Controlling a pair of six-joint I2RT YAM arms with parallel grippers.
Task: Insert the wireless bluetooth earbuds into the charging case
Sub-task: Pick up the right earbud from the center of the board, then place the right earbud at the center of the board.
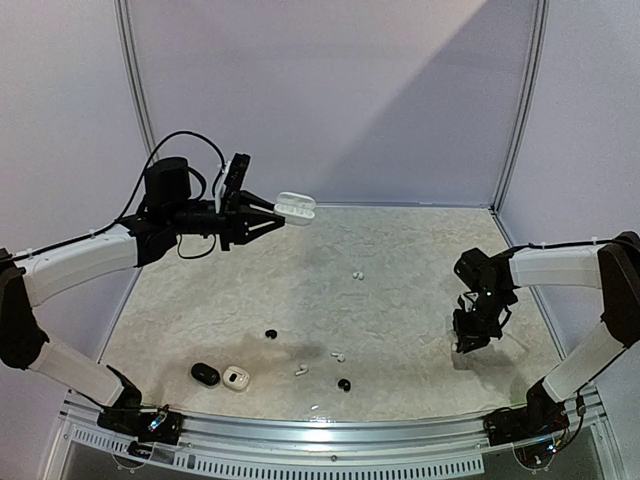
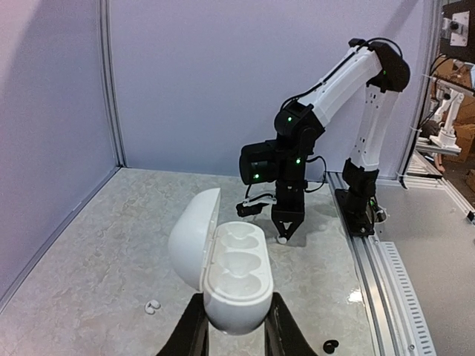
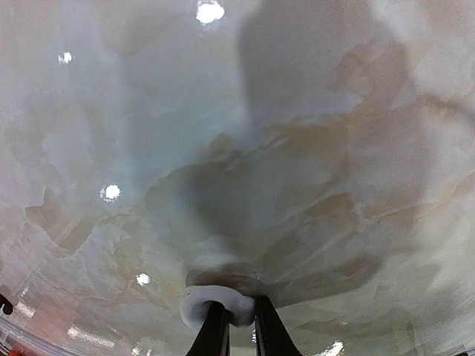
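Note:
My left gripper (image 1: 268, 216) is raised above the back left of the table and is shut on a white charging case (image 1: 296, 206). In the left wrist view the case (image 2: 236, 276) has its lid (image 2: 193, 237) swung open and both wells empty, and sits between my fingers (image 2: 194, 330). My right gripper (image 1: 468, 340) is low over the table at the right, shut on a white earbud (image 3: 214, 304). Loose on the table are white earbuds (image 1: 356, 274) (image 1: 338, 356) (image 1: 301, 370) and black earbuds (image 1: 271, 333) (image 1: 344, 384).
A black case (image 1: 205, 374) and a small white case (image 1: 236, 378) lie near the front left edge. White walls and metal posts enclose the table. The left wrist view shows the right arm (image 2: 297, 170), a white earbud (image 2: 151, 306) and a black earbud (image 2: 331, 345).

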